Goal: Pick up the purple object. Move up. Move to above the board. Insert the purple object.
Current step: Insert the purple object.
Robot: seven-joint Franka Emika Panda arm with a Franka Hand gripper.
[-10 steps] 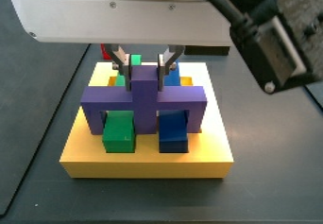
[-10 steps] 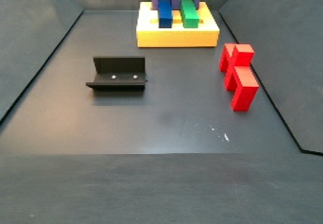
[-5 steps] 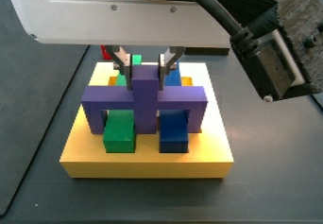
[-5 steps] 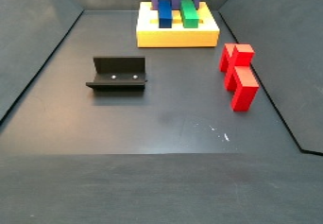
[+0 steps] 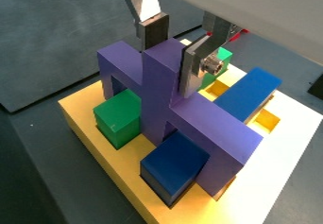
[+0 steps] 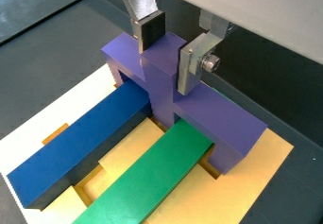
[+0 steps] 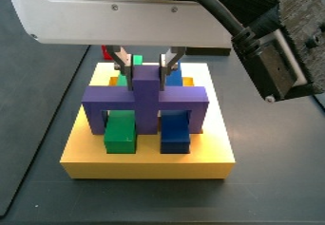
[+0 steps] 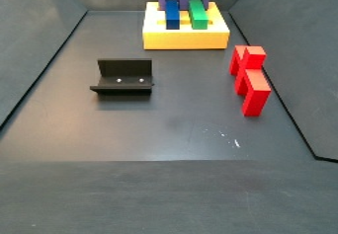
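The purple object (image 7: 146, 98) sits on the yellow board (image 7: 140, 162), its legs not yet down in the slab and its crossbar straddling the green bar (image 7: 120, 132) and the blue bar (image 7: 174, 132). My gripper (image 7: 146, 63) stands over it, one finger on each side of the raised central stub, with no gap showing on either side. Both wrist views show the purple object (image 5: 190, 124) (image 6: 190, 105) under the gripper (image 5: 175, 53) (image 6: 171, 50). In a side view the board (image 8: 185, 36) lies at the far end and the gripper is out of frame.
A red blocky piece (image 8: 248, 78) lies on the dark floor right of centre. The fixture (image 8: 126, 77) stands left of centre. Low dark walls edge the floor on both sides.
The arm's dark body at the right of a side view shifted slightly. The purple object stays held on the board and the fingers stay beside its stub.
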